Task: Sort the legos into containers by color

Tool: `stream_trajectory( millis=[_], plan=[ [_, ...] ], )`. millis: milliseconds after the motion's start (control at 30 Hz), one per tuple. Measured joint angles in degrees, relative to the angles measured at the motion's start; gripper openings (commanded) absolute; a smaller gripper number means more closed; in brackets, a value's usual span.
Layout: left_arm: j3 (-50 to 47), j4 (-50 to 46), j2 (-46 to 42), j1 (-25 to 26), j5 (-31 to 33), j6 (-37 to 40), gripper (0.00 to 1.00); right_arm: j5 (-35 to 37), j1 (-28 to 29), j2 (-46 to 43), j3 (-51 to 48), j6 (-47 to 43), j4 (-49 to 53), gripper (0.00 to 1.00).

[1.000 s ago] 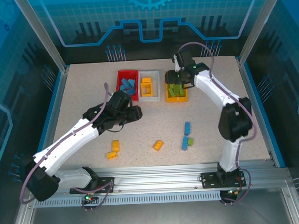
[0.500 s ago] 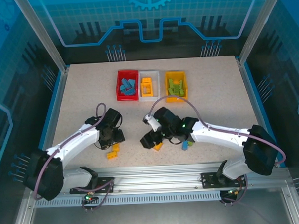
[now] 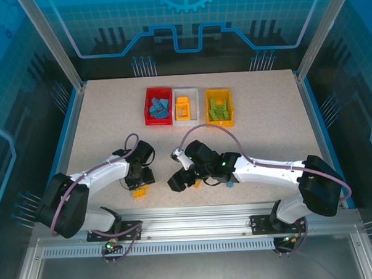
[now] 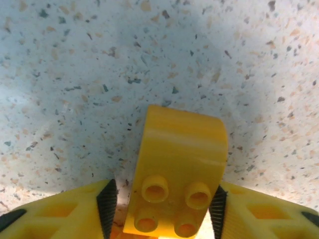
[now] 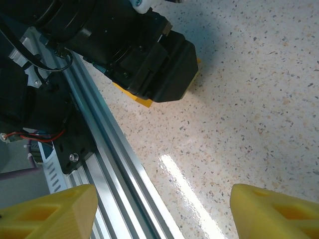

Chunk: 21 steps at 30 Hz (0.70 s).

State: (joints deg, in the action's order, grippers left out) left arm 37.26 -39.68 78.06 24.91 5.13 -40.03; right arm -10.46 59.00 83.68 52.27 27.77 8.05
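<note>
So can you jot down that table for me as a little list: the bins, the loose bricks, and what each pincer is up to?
red bin: holds blue bricks
white bin: holds an orange brick
yellow-orange bin: holds green bricks
left pincer: down at the table, jaws either side of a curved yellow brick; firm grip unclear
right pincer: open, nothing between its fingers, low over the table
loose: a spare yellow brick beside the left pincer
</note>
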Motion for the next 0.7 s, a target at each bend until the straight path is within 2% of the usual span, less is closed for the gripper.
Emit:
stream_trajectory(
  millis=[233,433,567,700],
  plan=[
    [0.0,0.2,0.4,-0.1,0.3,-0.2,0.25,1.0,0.0,0.0,0.0,0.8,-0.3,0.69],
    [1.9,1.0,0.0,0.1,0.2,0.7,0.22,4.9,-0.5,-5.1,-0.8,1.9,-0.6,0.67],
    [12.4,1.2,3.0,1.4,0.2,2.5,0.23,10.1,-4.6,-13.1,-1.7,3.1,-1.7,0.68],
    [26.3,3.0,9.0,3.4,0.0,4.6,0.23,13.5,-13.9,-18.8,-2.7,4.3,-4.8,0.67]
  ],
)
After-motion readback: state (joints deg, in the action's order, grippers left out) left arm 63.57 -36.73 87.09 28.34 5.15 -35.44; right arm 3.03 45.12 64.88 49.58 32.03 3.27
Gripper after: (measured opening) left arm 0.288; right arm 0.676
